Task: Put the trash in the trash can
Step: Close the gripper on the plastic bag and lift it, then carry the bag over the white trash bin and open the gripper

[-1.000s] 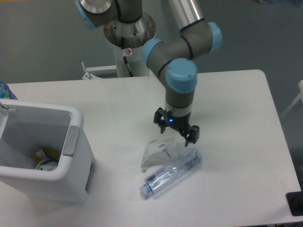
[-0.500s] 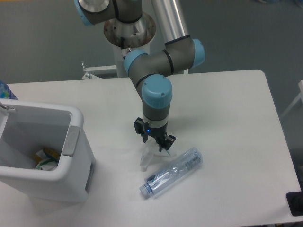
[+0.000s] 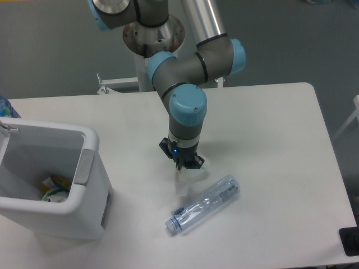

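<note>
Arm: a grey robot arm with light-blue joint caps reaches down from its pedestal at the back of the white worktop, wrist pointing straight at the surface.
Tool: the tool sits low near the middle of the worktop, its black fingers drawn close together; only a white scrap of the paper wrapper shows under them, so it looks pinched on the wrapper, though the contact itself is hidden.
Bottle: the crushed clear plastic bottle lies on its side on the worktop, just in front of and to the right of the tool, apart from it, white cap toward the front left.
Trash can: the white bin stands at the left front of the worktop, well apart from the tool, grey handle plate facing the arm.
Inside the bin: some yellow and green litter lies at the bottom.
</note>
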Controlling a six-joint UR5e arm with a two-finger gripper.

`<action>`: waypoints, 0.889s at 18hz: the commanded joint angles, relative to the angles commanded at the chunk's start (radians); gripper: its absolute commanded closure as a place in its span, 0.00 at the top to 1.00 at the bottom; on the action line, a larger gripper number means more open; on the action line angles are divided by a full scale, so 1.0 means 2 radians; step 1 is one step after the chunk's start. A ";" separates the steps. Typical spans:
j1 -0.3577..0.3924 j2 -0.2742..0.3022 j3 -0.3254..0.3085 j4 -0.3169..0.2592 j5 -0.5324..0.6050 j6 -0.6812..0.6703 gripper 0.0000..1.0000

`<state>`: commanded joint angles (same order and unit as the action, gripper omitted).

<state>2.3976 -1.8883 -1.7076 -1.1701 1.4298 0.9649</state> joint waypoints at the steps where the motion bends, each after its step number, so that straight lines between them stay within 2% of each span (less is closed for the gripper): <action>1: 0.000 0.002 0.012 -0.019 -0.009 -0.001 0.00; 3: 0.001 0.021 0.037 -0.054 -0.031 -0.009 0.00; 6: 0.009 0.034 0.074 -0.079 -0.083 -0.020 0.00; 10: 0.019 0.047 0.129 -0.081 -0.163 -0.081 0.00; 16: 0.012 0.060 0.199 -0.078 -0.202 -0.184 0.00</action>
<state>2.4222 -1.7687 -1.3102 -1.3254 1.0264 0.5970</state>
